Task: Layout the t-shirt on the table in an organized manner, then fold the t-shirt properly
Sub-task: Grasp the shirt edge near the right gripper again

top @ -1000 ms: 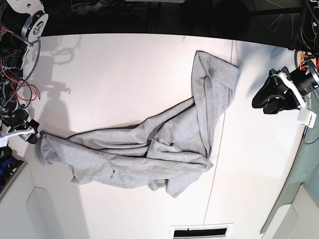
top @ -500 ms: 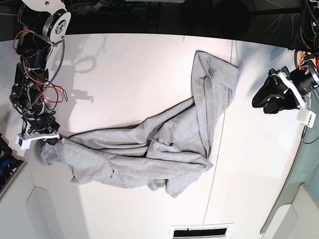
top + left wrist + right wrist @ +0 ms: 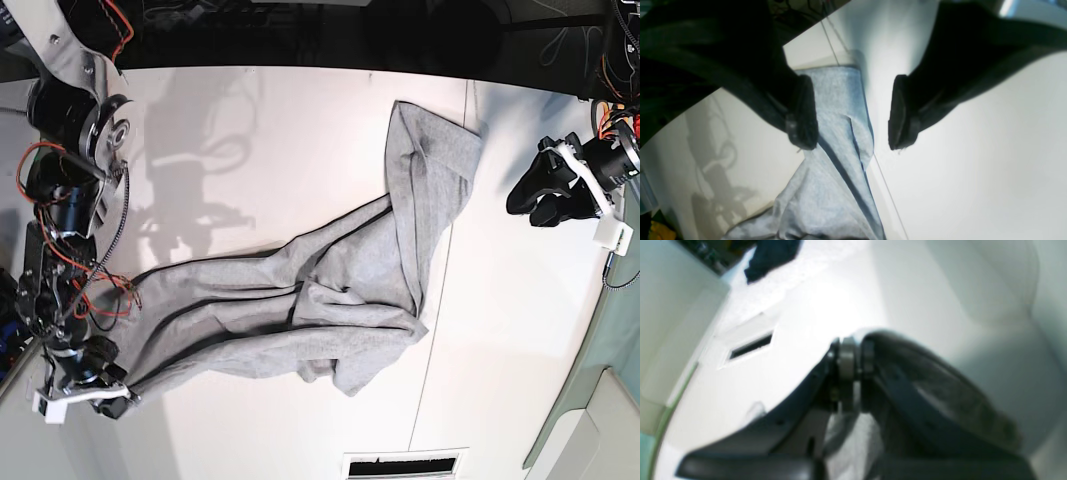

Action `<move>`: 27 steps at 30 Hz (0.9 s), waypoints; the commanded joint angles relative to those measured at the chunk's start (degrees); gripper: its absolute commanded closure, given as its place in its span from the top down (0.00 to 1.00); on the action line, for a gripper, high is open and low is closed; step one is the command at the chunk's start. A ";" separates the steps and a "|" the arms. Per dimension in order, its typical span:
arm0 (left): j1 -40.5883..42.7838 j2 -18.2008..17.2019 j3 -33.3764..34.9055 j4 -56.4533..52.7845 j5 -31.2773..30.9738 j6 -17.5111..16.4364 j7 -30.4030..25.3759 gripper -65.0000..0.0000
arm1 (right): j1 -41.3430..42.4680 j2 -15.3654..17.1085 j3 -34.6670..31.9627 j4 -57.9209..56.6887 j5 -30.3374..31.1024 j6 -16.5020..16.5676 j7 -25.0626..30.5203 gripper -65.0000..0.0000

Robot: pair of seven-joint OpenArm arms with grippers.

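Note:
The grey t-shirt lies crumpled on the white table, running from the far right down to the near left corner. My right gripper is shut on the shirt's near left end, at the table's edge. The blurred right wrist view shows the right gripper with jaws pressed together and pale t-shirt cloth bunched below them. My left gripper hovers open at the right side, apart from the shirt. In the left wrist view the left gripper has nothing between its fingers, and the t-shirt lies below.
A thin seam crosses the table just right of the shirt. A rectangular slot sits at the near edge. A pale green surface borders the table on the right. Loose red and black wires hang along the right arm.
My right gripper closed on the shirt's left end and dragged it toward the near left corner, stretching that end out. The left gripper has stayed in place.

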 commanded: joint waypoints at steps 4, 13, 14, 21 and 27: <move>-0.44 -1.14 -0.46 0.68 -0.09 -0.69 -1.22 0.57 | 6.93 -1.18 -7.39 0.94 -4.20 -0.92 1.77 0.17; -0.39 -2.01 -0.46 0.68 0.48 -0.69 -1.22 0.57 | 3.39 0.20 -13.29 0.94 -9.07 -5.22 1.60 0.56; -0.39 -2.05 -0.46 0.68 0.46 -0.69 -1.16 0.57 | 2.05 0.44 -13.29 0.94 -9.09 -7.02 1.64 0.56; -0.37 -2.03 -0.46 0.68 -0.22 -0.69 -0.98 0.57 | -7.08 2.16 -13.29 0.90 -9.14 -14.19 6.95 0.56; -0.26 -2.01 -0.46 0.70 -2.97 -0.69 0.13 0.57 | -9.94 2.71 -13.29 -2.47 -8.79 -14.43 9.11 0.55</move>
